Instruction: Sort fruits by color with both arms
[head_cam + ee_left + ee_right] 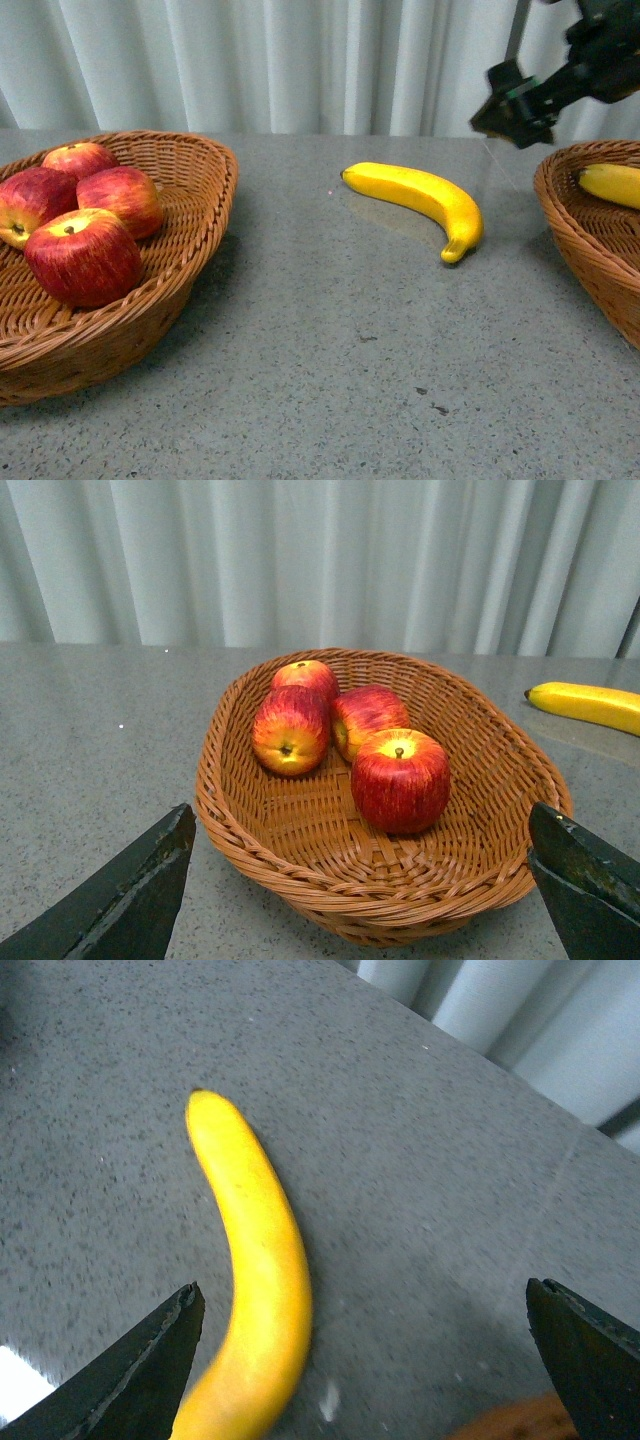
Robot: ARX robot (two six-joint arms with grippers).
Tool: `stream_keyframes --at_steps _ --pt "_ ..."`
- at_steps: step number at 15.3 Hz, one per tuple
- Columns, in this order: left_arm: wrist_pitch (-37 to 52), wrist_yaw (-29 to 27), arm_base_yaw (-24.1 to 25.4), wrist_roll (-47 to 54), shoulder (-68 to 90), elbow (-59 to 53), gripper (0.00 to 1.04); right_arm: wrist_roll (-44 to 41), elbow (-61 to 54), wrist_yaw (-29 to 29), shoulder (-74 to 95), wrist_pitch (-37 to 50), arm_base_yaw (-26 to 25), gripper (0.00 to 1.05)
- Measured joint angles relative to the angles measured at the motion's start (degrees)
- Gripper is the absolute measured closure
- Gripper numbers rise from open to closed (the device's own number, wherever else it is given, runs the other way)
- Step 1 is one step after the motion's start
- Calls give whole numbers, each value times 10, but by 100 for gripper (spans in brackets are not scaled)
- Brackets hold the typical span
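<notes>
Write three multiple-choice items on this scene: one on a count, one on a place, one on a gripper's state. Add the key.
1. How many apples lie in the left basket?
A. two
B. four
C. six

2. Where is the loose banana?
A. in the left basket
B. held by a gripper
C. on the table

3. How is the right gripper?
A. open and empty
B. shut on a banana
C. shut on an apple

Key:
1. B: the left wrist view shows four apples in the basket.
2. C: the banana rests flat on the table, and nothing touches it.
3. A: its fingers stand wide apart and touch nothing.
</notes>
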Motion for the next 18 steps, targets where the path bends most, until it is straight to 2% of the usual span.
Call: stream_keyframes --at_steps 3,5,12,18 --pt "0 0 0 0 0 0 7 25 98 19 97 -26 47 7" --pt "0 0 0 0 0 0 7 44 144 25 140 -44 58 7" --pt "0 0 0 0 0 0 7 61 194 36 169 -79 61 7" --pt "0 0 0 0 0 0 7 77 217 37 186 -170 70 7"
